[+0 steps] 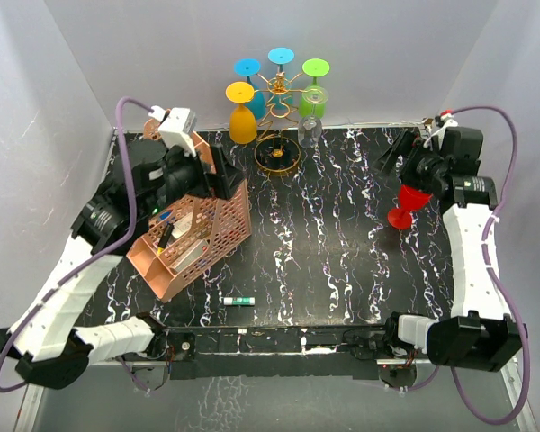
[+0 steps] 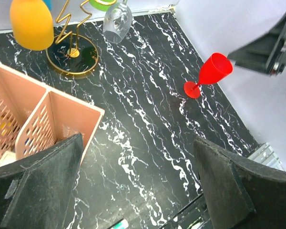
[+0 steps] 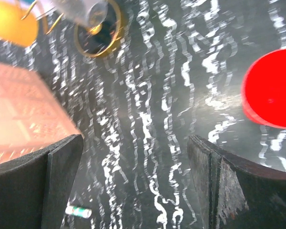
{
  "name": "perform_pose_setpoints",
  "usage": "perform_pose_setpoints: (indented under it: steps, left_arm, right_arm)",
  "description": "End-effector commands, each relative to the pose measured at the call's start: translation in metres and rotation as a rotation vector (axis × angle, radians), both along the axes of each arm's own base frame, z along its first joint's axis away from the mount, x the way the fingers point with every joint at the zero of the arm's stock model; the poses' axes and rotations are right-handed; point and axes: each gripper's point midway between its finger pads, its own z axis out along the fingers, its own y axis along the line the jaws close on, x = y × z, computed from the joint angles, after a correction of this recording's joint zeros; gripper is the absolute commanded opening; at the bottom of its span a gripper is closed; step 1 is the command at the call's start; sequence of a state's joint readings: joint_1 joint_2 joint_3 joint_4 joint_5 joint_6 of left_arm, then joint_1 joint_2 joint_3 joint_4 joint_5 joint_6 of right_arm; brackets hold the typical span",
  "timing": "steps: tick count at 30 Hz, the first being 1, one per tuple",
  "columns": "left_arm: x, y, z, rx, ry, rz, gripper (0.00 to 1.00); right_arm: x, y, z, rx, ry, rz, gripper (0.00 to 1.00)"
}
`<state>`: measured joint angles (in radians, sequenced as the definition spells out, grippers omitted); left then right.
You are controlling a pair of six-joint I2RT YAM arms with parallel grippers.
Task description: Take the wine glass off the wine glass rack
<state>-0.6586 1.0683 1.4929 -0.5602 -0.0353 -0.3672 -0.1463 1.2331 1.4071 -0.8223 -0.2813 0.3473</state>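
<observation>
The gold wire wine glass rack (image 1: pixel 277 155) stands at the back centre of the table. An orange glass (image 1: pixel 242 121), blue, cyan and green glasses, and a clear glass (image 1: pixel 310 131) hang from it upside down. A red wine glass (image 1: pixel 409 203) stands upright on the table at the right, off the rack. My right gripper (image 1: pixel 398 150) is open and empty, just behind and above the red glass, which shows at the right edge of the right wrist view (image 3: pixel 271 88). My left gripper (image 1: pixel 221 176) is open and empty over the pink organizer. The left wrist view shows the rack base (image 2: pixel 71 56) and the red glass (image 2: pixel 210 74).
A pink mesh organizer (image 1: pixel 193 236) holding small items stands at the left. A small green-and-white marker (image 1: pixel 238 300) lies near the front edge. Grey walls close in the back and both sides.
</observation>
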Motion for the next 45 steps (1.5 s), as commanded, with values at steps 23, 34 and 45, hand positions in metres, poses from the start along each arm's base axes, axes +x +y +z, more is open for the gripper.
perform_pose_setpoints:
  steps: [23,34,45]
  left_arm:
    - [0.248,-0.002,0.003,-0.066,0.05,0.201,0.97]
    - [0.308,0.013,-0.005,-0.064,-0.028,0.328,0.9]
    - [0.339,0.011,-0.036,-0.074,-0.003,0.369,0.74]
  right_arm:
    - [0.0,0.064,0.011,0.027,-0.185,0.355,0.99]
    - [0.003,0.07,0.005,-0.009,-0.176,0.366,0.99]
    - [0.008,0.066,0.0,-0.022,-0.165,0.355,0.99]
